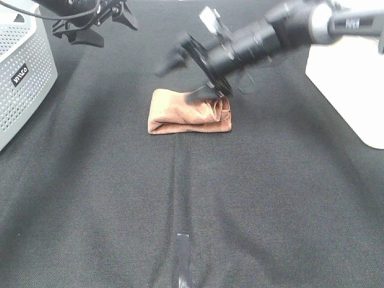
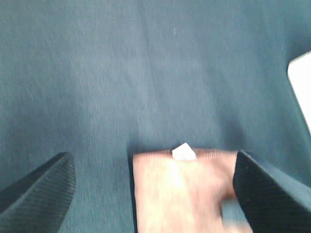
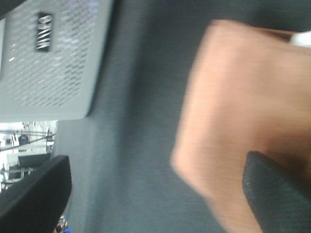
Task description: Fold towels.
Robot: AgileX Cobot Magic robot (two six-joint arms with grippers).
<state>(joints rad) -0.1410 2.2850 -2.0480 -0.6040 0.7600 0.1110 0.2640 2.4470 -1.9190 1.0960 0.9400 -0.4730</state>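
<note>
The reddish-brown towel [image 1: 189, 114] lies folded into a small thick rectangle in the middle of the black cloth. My right gripper [image 1: 185, 77] reaches across from the upper right, open, with one fingertip down at the towel's far edge and the other raised to the left. In the right wrist view the towel [image 3: 243, 111] fills the space beside one finger [image 3: 277, 194], blurred. My left gripper [image 1: 108, 24] hangs open and empty at the back left, apart from the towel. In the left wrist view the towel [image 2: 184, 194] and its white tag [image 2: 183, 152] show between the open fingers [image 2: 39, 194].
A grey perforated basket [image 1: 24, 66] stands at the left edge, also seen in the right wrist view [image 3: 53, 58]. A white object [image 1: 354, 78] sits at the right edge. A strip of tape [image 1: 183, 258] marks the cloth at the front centre.
</note>
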